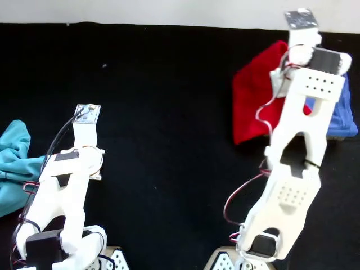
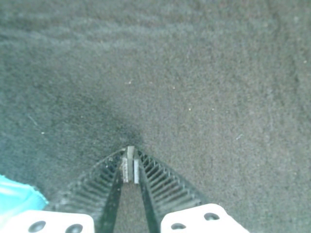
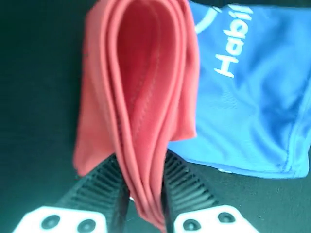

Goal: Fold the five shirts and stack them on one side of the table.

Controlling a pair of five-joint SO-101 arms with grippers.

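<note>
A folded red shirt (image 1: 256, 98) hangs over a folded blue shirt (image 1: 343, 121) at the table's far right. My right gripper (image 3: 142, 194) is shut on the red shirt (image 3: 141, 97), its layers pinched between the ribbed fingers (image 3: 182, 184), with the blue shirt (image 3: 248, 87) flat beside it. A crumpled teal shirt (image 1: 14, 163) lies at the left edge. My left gripper (image 2: 129, 167) is shut and empty just above the black cloth, and a corner of the teal shirt (image 2: 14, 201) shows near its base. The left arm (image 1: 67, 185) stands next to the teal shirt.
Black cloth (image 1: 169, 112) covers the whole table, bare across the middle between the arms. A pale wall strip (image 1: 140, 11) runs behind the far edge. Red cables (image 1: 236, 197) loop beside the right arm.
</note>
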